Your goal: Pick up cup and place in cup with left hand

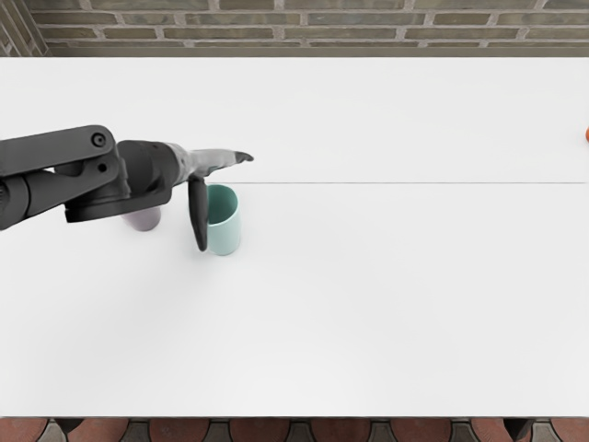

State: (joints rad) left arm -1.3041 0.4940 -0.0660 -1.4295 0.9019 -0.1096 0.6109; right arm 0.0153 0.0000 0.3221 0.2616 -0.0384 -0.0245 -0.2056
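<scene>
**Left hand spread beside the teal cup**

The teal cup point(225, 237) stands upright on the white table point(396, 304), at nine o'clock from the table's middle, with its open mouth in view. The left arm point(60, 164) comes in from nine o'clock, and the left hand point(191, 168) is spread: its fingers point(221, 159) reach out a little before three o'clock, above the cup's rim in the picture, while the thumb point(198, 216) points to six o'clock, overlapping the cup's nine o'clock side. Whether the thumb touches the cup I cannot tell, but nothing is pinched between thumb and fingers.

The purple cup point(144, 219) is on the table at nine o'clock from the teal one, apart from it; the arm hides its upper part. Between two and three o'clock, a bit of an orange object point(587, 135) shows at the picture's edge. A brick wall point(304, 32) lies at twelve o'clock, floor tiles point(340, 429) at six.
</scene>
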